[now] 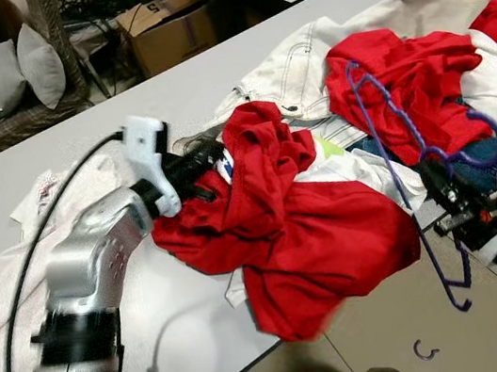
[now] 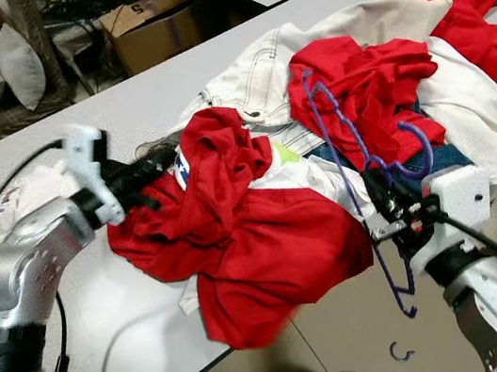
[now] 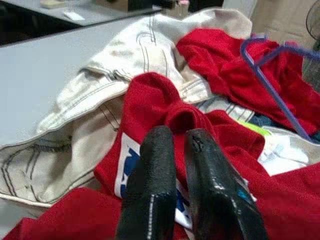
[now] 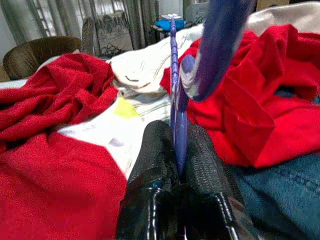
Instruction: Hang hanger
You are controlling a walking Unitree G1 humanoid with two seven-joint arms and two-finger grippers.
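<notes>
Grey table (image 1: 49, 133) carried heaped clothes. Right gripper (image 2: 388, 210) was clamped on the purple hanger (image 1: 389, 115), which rose from its fingers over a red shirt (image 1: 295, 235). Left gripper (image 3: 187, 165), nearly closed, held nothing, just over another red garment. Thin wire looked light, springy; grip its straight bar.

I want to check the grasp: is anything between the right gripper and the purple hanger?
Nothing visible is. The right gripper has its fingers shut directly on the wire of the purple hanger, with no cloth between them. The hanger's upper part is held up in front of the red garment on the pile.
</notes>
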